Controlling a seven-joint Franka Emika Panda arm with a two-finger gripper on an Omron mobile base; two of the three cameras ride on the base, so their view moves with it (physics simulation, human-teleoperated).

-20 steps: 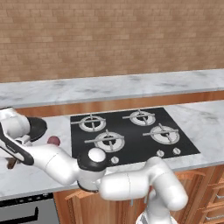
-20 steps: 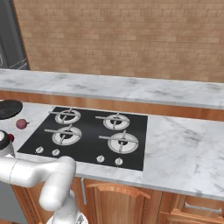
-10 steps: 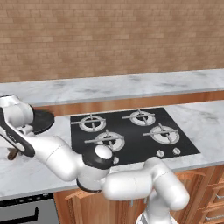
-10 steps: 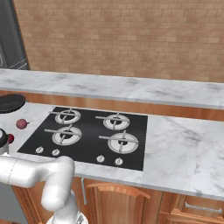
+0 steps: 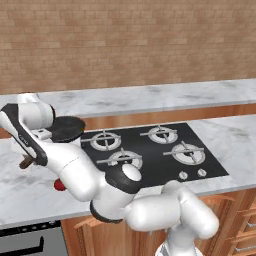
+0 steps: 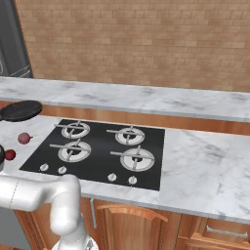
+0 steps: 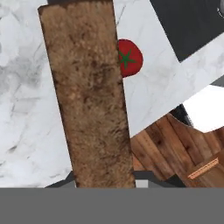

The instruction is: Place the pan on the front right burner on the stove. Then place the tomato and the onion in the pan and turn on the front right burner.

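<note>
Black pan [image 6: 22, 110] w/ brown handle [image 7: 89, 94] — red tomato [image 7: 129, 57].

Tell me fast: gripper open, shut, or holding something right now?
Gripper: shut on the pan's wooden handle, carrying the pan raised above the counter left of the stove.

The stove [image 6: 97, 146] is set into the surface [image 6: 205, 161], with the pan [image 6: 22, 110] to the left of it, beyond its rear left corner. The onion [image 6: 24, 138] lies on the surface just left of the stove, and the tomato [image 6: 10, 155] lies in front of the onion, nearer the surface's front edge.
</note>
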